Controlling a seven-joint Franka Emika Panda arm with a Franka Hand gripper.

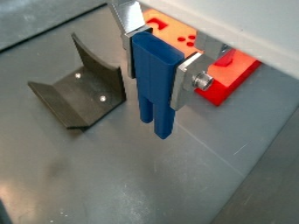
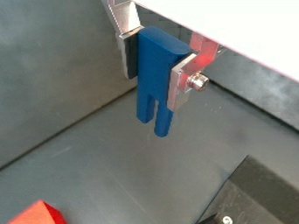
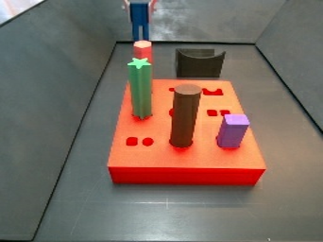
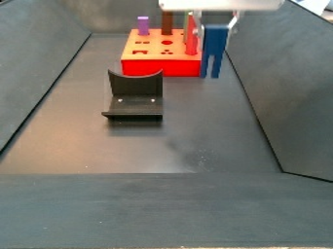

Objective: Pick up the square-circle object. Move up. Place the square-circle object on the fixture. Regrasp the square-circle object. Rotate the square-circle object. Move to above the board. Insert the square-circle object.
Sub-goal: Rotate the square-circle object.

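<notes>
My gripper (image 1: pixel 158 68) is shut on the square-circle object (image 1: pixel 158 109), a bright blue piece that hangs upright with its two prongs pointing down. Both wrist views show it between the silver fingers (image 2: pixel 180 80). In a side view the gripper (image 4: pixel 212 21) holds the piece (image 4: pixel 215 53) above the floor beside the red board (image 4: pixel 156 66). The fixture (image 4: pixel 134 94) stands on the floor apart from the piece; it also shows in a wrist view (image 1: pixel 76 87). In a side view the piece (image 3: pixel 139 11) is behind the board (image 3: pixel 190 163).
On the board stand a green star-topped post (image 3: pixel 140 90), a tall dark brown cylinder (image 3: pixel 186 115) and a purple block (image 3: pixel 232 130). A red peg (image 4: pixel 192 37) rises close to the held piece. Sloped grey walls enclose the dark floor (image 4: pixel 182 146).
</notes>
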